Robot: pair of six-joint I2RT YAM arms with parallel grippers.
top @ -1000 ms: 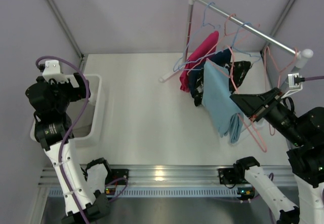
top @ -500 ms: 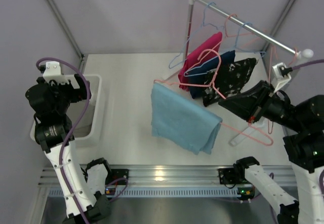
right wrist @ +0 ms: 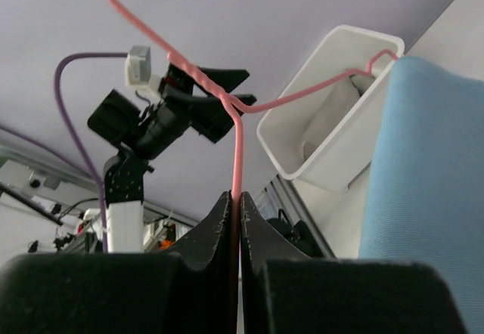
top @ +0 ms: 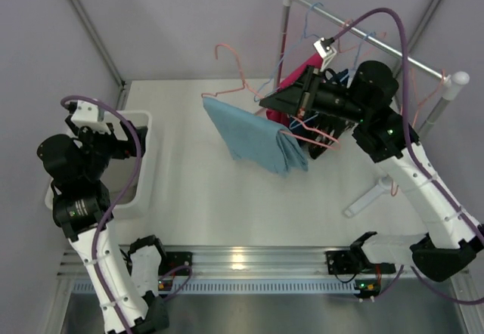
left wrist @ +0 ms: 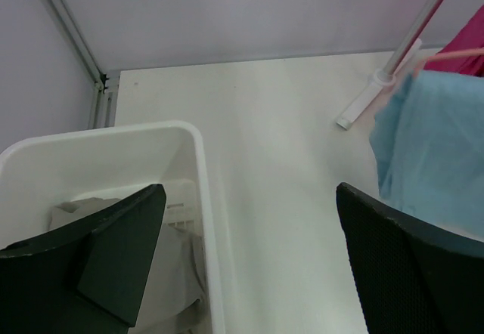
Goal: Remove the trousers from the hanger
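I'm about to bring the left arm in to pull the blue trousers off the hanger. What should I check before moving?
1. Right gripper shut on the pink hanger: ok.
2. Hanger off the rack: ok.
3. Sky-blue trousers draped over the hanger: ok.
4. Left gripper open and empty: ok.
5. Left gripper at the trousers: not ok. It hovers over the white bin, apart from them.
6. Room in the bin beside the grey trousers: cannot tell, the fingers hide part.
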